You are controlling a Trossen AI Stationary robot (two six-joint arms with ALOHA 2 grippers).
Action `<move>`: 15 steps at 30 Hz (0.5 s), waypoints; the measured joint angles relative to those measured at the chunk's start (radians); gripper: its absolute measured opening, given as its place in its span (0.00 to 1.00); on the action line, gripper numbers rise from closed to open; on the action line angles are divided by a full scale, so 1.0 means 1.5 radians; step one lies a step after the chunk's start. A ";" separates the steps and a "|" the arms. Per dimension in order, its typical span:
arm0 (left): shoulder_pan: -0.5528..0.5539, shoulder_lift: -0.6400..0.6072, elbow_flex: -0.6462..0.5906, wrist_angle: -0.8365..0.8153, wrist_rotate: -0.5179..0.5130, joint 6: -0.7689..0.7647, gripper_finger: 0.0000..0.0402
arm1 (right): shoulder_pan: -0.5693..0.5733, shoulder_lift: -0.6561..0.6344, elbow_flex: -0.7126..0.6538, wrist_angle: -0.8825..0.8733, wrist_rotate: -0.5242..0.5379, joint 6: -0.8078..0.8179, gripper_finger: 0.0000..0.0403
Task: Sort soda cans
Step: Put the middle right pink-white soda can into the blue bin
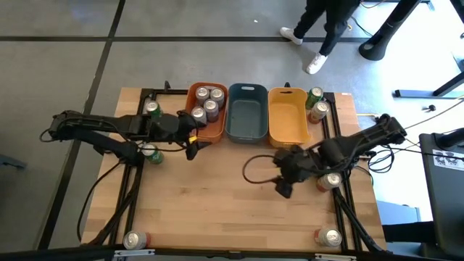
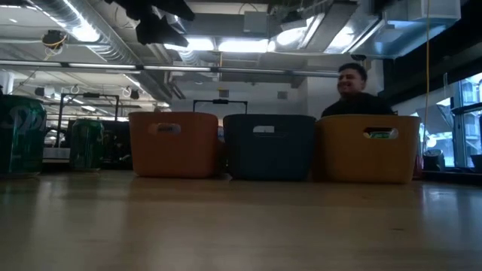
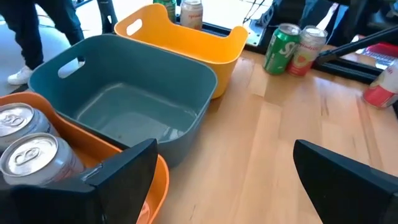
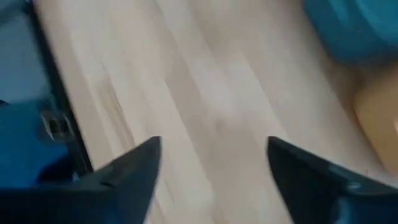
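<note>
Cans in orange bin: four soda cans (image 1: 206,103) stand upright in the orange bin (image 1: 217,131), silver tops up, long axes vertical; bodies silver-grey in the left wrist view; no label readable.
Cans at left edge: one green can (image 1: 151,109) stands near the table's far-left corner, a second green can (image 1: 151,154) just beside the left arm; both upright. In the low view a green can (image 2: 20,134) at far left carries pale lettering, not legible.
Cans beside yellow bin: one green can (image 1: 315,97) and one orange-red can (image 1: 318,112) stand upright, touching or nearly so, just right of the yellow bin (image 1: 287,133). Script on the green one cannot be made out.
Cans at near edge: one can (image 1: 133,240) near the left corner, one (image 1: 330,237) near the right corner; both upright, reddish bodies.
Can by right arm: one can (image 1: 331,180) with a reddish body stands upright just beside the right arm.
Grey-blue bin: the grey-blue bin (image 1: 246,132) sits between the orange and yellow bins.
Left gripper: the left gripper (image 1: 193,139) is at the orange bin's near-left corner, fingers spread wide, nothing between them.
Right gripper: the right gripper (image 1: 282,183) is over bare table (image 1: 217,210) in front of the yellow bin, fingers parted, gripping nothing.
Background: a person (image 2: 355,92) shows behind the bins.
</note>
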 joint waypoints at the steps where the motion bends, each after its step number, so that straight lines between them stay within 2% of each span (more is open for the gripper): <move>1: 0.000 0.001 0.000 0.001 0.000 0.000 0.90 | 0.013 0.000 0.004 -0.039 -0.008 0.034 0.83; 4: 0.002 0.004 0.000 0.002 0.000 0.000 0.90 | 0.057 0.000 0.006 -0.143 -0.032 0.126 0.95; 6: 0.002 0.004 0.000 0.003 0.000 0.000 0.90 | 0.088 0.000 0.006 -0.180 -0.037 0.168 0.98; 10: 0.002 0.004 0.000 0.003 0.000 0.000 0.90 | 0.138 0.000 0.006 -0.184 -0.044 0.201 0.93; 15: 0.002 0.004 0.000 0.005 0.000 -0.001 0.90 | 0.181 0.001 0.006 -0.166 -0.043 0.292 0.89</move>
